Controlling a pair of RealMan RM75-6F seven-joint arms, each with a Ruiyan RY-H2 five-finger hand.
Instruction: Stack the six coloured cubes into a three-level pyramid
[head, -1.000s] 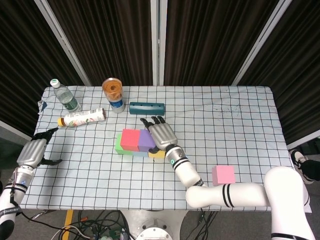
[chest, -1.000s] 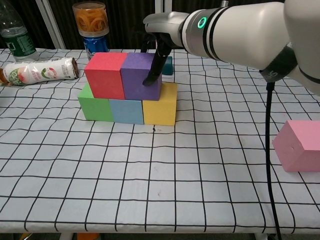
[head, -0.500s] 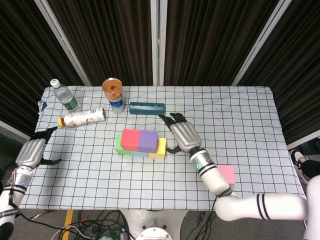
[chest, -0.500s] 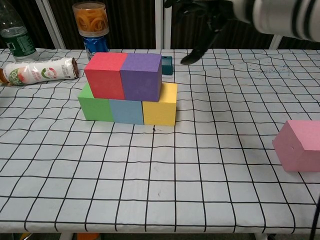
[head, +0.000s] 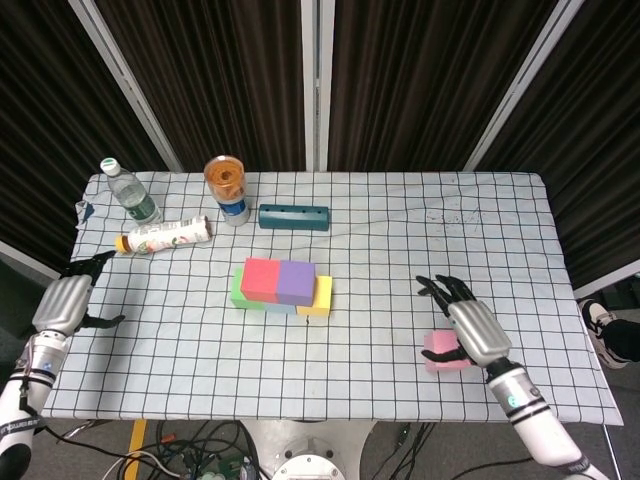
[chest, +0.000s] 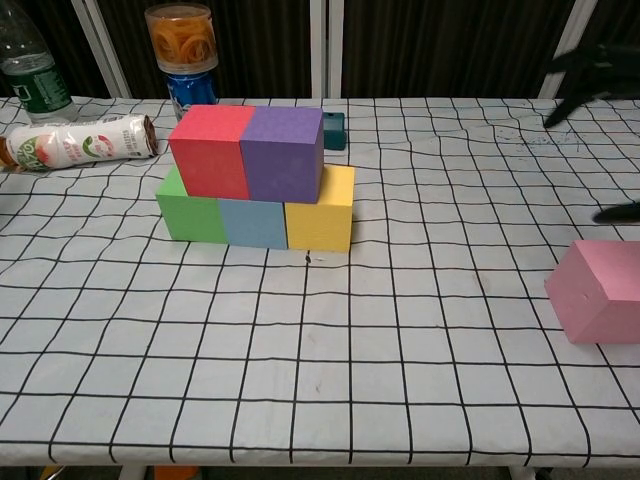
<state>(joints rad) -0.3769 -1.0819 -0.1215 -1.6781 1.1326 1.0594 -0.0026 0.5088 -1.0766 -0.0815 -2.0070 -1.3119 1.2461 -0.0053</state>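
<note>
1. The head view looks steeply down from high above the near edge, taking in the whole checked tablecloth (head: 400, 230) and the dark curtains behind.
2. The chest view sits low and close, looking obliquely down across the table toward its far edge.
3. Both show the cube stack (head: 280, 285) (chest: 258, 178), the pink cube (head: 440, 350) (chest: 598, 292), and the lying bottle (head: 165, 236) (chest: 75, 140).

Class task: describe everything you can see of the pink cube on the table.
The pink cube is a plain, matte block that looks like foam, with slightly rounded edges. It rests on the checked tablecloth near the table's right front, well apart from the stacked cubes. In the head view the right hand hangs over it with fingers spread, partly covering it; contact cannot be judged.
</note>
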